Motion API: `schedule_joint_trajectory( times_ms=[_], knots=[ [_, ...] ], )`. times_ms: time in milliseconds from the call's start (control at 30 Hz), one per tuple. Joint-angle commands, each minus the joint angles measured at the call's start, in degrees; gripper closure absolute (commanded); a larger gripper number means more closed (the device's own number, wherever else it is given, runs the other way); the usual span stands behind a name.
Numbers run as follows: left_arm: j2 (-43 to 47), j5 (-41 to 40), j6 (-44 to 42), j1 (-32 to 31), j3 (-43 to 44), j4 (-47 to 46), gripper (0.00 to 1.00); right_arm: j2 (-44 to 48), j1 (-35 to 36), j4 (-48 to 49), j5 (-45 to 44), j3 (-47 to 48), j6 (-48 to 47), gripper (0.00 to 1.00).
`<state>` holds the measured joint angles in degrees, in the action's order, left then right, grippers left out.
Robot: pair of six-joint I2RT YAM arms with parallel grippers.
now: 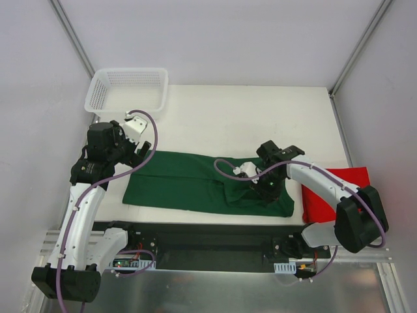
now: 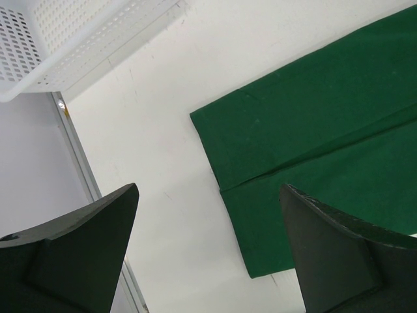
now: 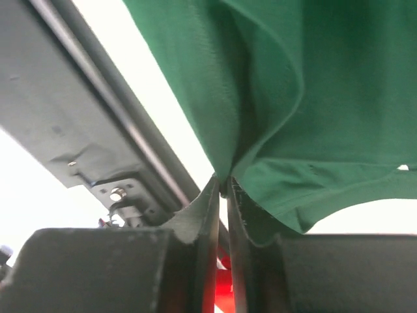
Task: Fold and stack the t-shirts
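A dark green t-shirt (image 1: 189,181) lies folded into a long band across the near half of the table. My right gripper (image 1: 268,189) is at its right end, shut on a pinch of the green cloth (image 3: 260,104), which bunches up between the fingertips (image 3: 210,195). A red t-shirt (image 1: 339,192) lies at the right edge of the table, partly under the right arm; a strip of that red t-shirt (image 3: 223,290) shows between the right fingers. My left gripper (image 2: 208,195) hangs open above bare table by the left end of the green t-shirt (image 2: 313,150), holding nothing.
A white mesh basket (image 1: 127,91) stands at the table's far left corner and shows in the left wrist view as the basket (image 2: 71,39). Grey walls and metal frame posts close in the table. The table's near metal rail (image 3: 124,117) runs beside the right gripper.
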<state>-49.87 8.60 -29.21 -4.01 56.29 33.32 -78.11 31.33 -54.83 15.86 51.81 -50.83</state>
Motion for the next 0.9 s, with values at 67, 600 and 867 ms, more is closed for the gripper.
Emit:
schedule_joint_trajectory(
  times_ms=[67, 600, 867],
  knots=[
    [-0.1, 1.2, 0.2, 0.7, 0.5, -0.4, 0.1, -0.1, 2.1, -11.9, 9.9, 4.6, -5.1, 0.79],
    [0.6, 1.7, 0.0, 0.7, 0.3, -0.4, 0.1, 1.0, 2.8, 13.4, -9.3, 2.1, 4.0, 0.4],
    [2.0, 1.1, -0.5, 0.7, -0.7, -0.3, 0.1, -8.5, 3.0, 16.2, -11.1, 2.2, 4.3, 0.41]
  ],
)
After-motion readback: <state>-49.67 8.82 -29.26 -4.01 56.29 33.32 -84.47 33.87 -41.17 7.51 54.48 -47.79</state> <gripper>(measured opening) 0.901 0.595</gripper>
